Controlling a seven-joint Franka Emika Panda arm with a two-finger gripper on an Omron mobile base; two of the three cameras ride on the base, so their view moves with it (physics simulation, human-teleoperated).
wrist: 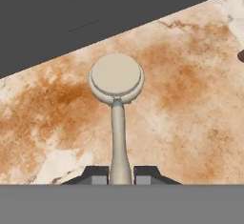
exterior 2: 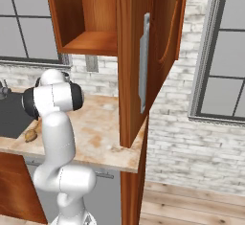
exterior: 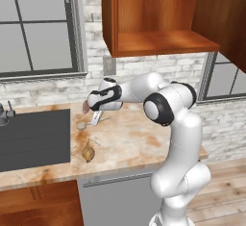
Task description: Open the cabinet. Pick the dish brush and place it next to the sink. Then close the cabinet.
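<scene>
The white arm is reaching low and to its own left, its upper links folding at a dark elbow joint and the forearm lying almost level over the marble counter (exterior: 134, 143). The hand is angling down, so the claw (exterior: 97, 118) is sitting just above the counter top, close to the back right corner of the sink (exterior: 33, 138).

In the hand view the two dark fingertips (wrist: 97, 174) are standing on either side of the dish brush (wrist: 116, 104), pressing against the base of its handle with no gap showing, so the claw is clamped on the brush. The handle is running straight out ahead of the claw, and the round cream head is lying at the far end of it, just short of the dark sink edge beyond. Whether the head is resting on the marble or hanging just clear of it is hard to say from this angle.

A yellowish-brown onion-like lump (exterior: 88, 153) is lying on the counter nearer the front edge than the claw, apart from it.

Well above and behind the claw, the cabinet (exterior: 158, 23) is standing open, its door (exterior 2: 153, 56) swinging out wide with the silver bar handle (exterior 2: 143, 61) facing the room.
</scene>
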